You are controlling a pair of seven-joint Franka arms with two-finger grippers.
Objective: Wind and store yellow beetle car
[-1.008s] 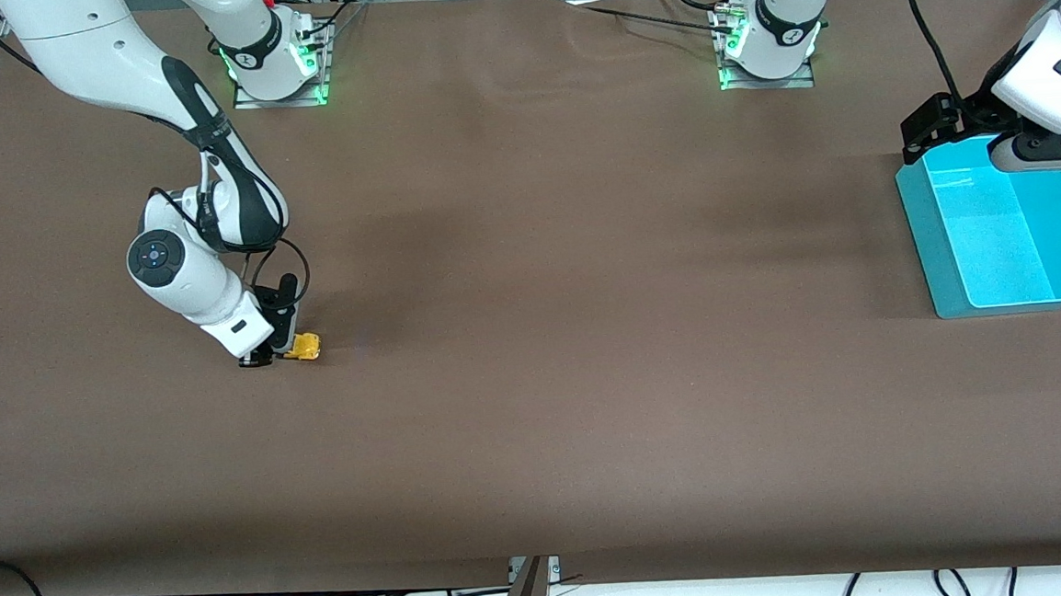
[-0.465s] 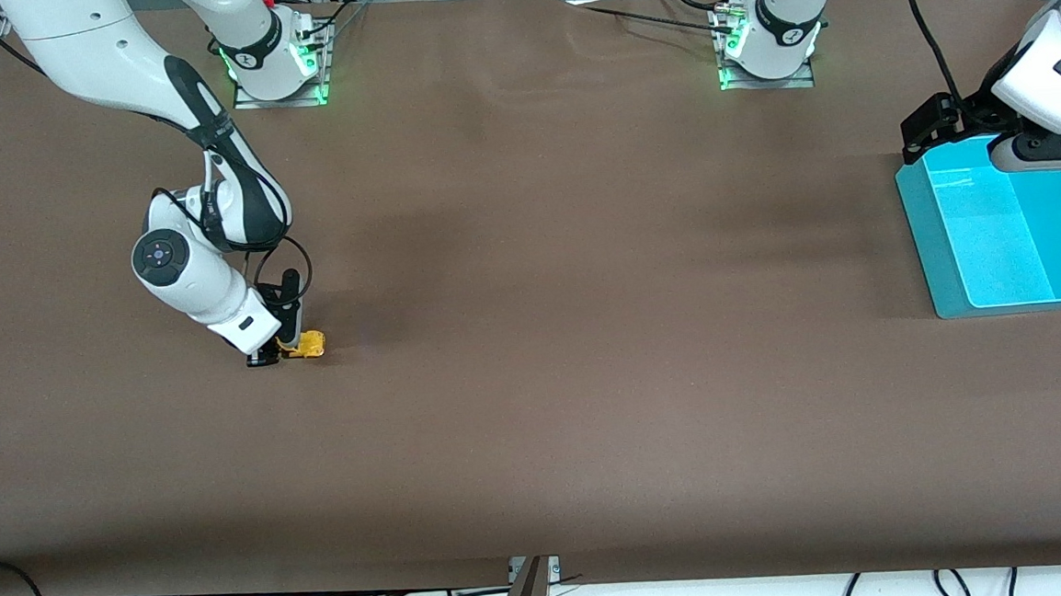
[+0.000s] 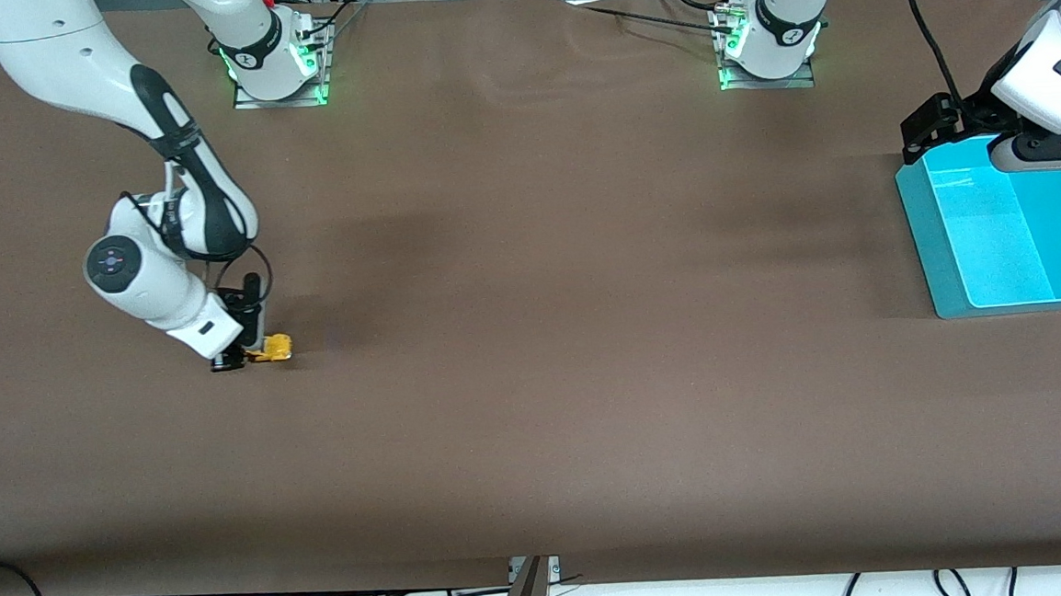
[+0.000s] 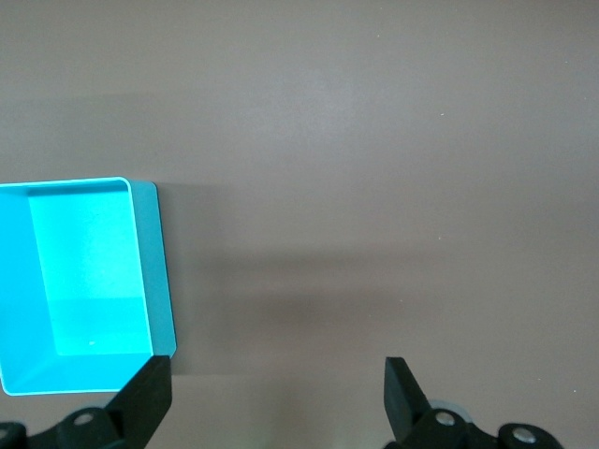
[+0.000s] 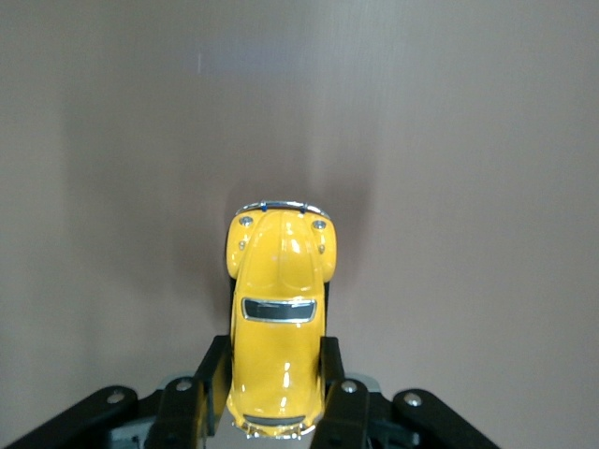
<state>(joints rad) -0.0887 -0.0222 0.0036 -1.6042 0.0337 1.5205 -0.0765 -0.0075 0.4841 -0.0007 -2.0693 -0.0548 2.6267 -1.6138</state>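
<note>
The yellow beetle car sits low on the brown table toward the right arm's end. My right gripper is shut on it, one finger on each side of its body. In the right wrist view the car fills the gap between the fingers, its rounded end pointing away from the wrist. My left gripper hangs open and empty over the edge of the cyan bin. In the left wrist view the gripper shows only bare table between its fingertips, with the bin beside it.
The brown table stretches between the car and the bin. The two arm bases stand along its edge farthest from the front camera. Cables lie below the table's edge nearest to that camera.
My right gripper has dragged the car along the table toward the right arm's end, after a small shift the other way. The left arm has not moved.
</note>
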